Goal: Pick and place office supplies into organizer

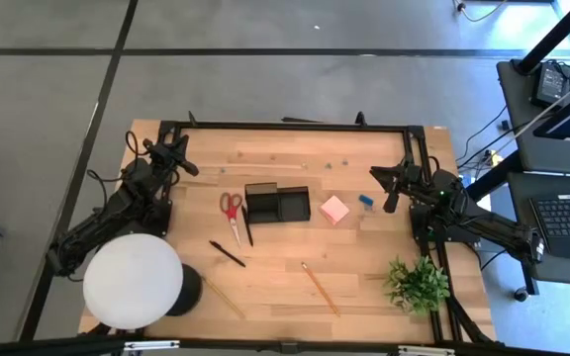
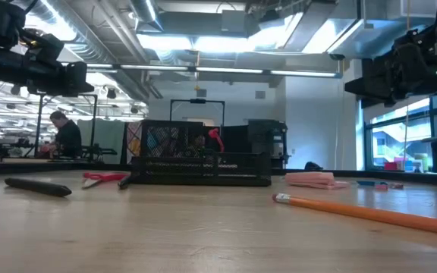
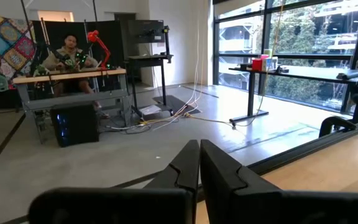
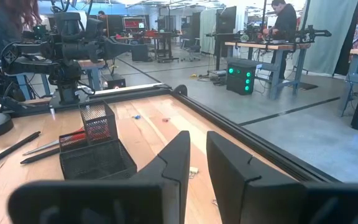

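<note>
The black mesh organizer (image 1: 277, 203) (image 2: 203, 159) (image 4: 98, 152) stands mid-table. Red-handled scissors (image 1: 232, 213) (image 2: 105, 177) lie flat just to its left. The pink note block (image 1: 334, 209) (image 2: 309, 179) and the tiny blue piece (image 1: 366, 201) lie to its right. Black pens (image 1: 228, 254) (image 1: 248, 229) and wooden pencils (image 1: 320, 289) (image 1: 224, 297) lie nearer the table's near edge. My left gripper (image 1: 191, 168) (image 3: 200, 152) hovers shut over the table's far left part. My right gripper (image 1: 377, 175) (image 4: 198, 146) hovers right of the blue piece, fingers a narrow gap apart, holding nothing.
A large white round lamp (image 1: 132, 280) fills the near left corner, and a green plant (image 1: 416, 282) sits at the near right. A black frame rail (image 1: 295, 127) runs along the far edge. Bare wood lies between the organizer and the near edge. People work at benches in the room beyond.
</note>
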